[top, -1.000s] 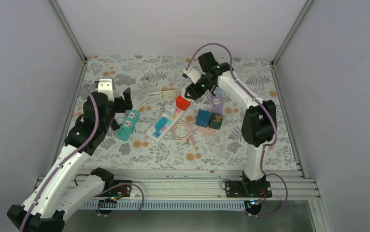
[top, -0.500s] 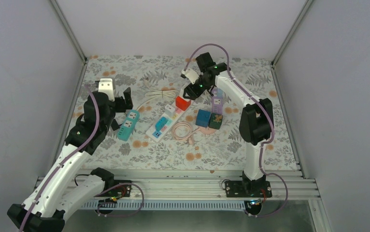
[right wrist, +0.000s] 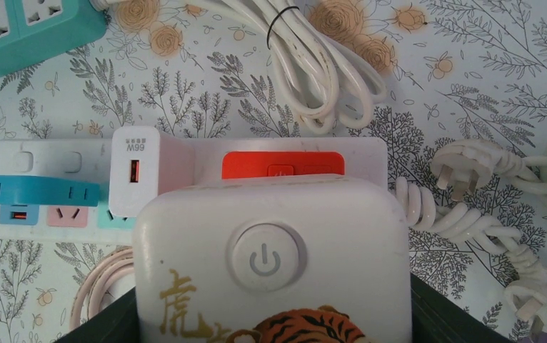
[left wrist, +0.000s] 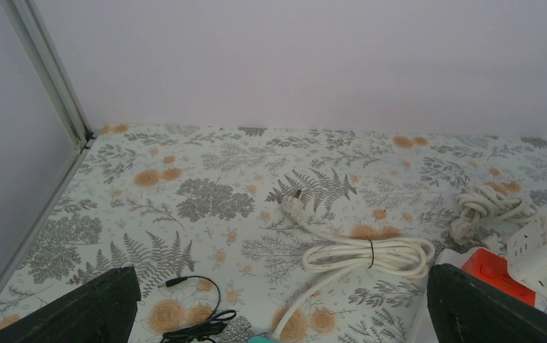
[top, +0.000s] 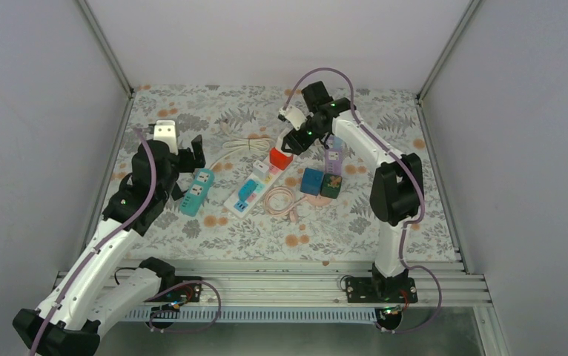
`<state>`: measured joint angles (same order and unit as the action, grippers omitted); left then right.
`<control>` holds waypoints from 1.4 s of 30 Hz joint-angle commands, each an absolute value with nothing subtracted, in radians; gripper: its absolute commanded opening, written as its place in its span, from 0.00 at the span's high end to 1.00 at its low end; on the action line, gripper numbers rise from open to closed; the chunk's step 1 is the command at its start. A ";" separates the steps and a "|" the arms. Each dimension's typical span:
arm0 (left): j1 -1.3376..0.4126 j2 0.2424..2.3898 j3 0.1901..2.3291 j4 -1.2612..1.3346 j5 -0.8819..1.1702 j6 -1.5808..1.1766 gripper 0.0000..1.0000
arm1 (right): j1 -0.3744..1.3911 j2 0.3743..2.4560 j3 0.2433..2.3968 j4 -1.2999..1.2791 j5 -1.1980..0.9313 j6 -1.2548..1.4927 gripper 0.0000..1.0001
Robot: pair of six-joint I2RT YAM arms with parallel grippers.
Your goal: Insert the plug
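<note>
Right hand (top: 288,142) clamped on white tiger-print cube plug (right wrist: 271,257), poised over white power strip (right wrist: 35,158) at its red block (right wrist: 282,163). Plug apparently not seated; lowering and pressing home remain. Left hand (left wrist: 278,314) open, idle near teal power strip (top: 196,191) on surface (top: 385,222).

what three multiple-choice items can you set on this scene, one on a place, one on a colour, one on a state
1. Where does the teal power strip lie?
A left of the white power strip
B at the back wall
C at the right wall

2. What colour is the coiled cable just left of the blue cube?
A black
B pink
C green

3. How is the right end effector?
A open and empty
B shut on a cable
C shut on the white power cube

Key: 1 A, the top view shows it on the left side. 2 B, it shows pink there. 3 C, the right wrist view shows the cube between its fingers.
</note>
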<state>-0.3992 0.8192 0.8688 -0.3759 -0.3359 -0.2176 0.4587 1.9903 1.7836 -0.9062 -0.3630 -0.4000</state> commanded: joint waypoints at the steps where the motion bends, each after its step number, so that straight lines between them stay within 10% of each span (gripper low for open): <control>1: -0.393 0.818 0.861 -0.352 -0.334 -0.207 0.00 | 0.471 1.947 1.772 -0.877 -0.385 -0.422 0.69; 42: -0.393 0.842 0.845 -0.349 -0.360 -0.186 0.00 | 0.520 2.157 1.776 -0.985 -0.267 -0.308 0.67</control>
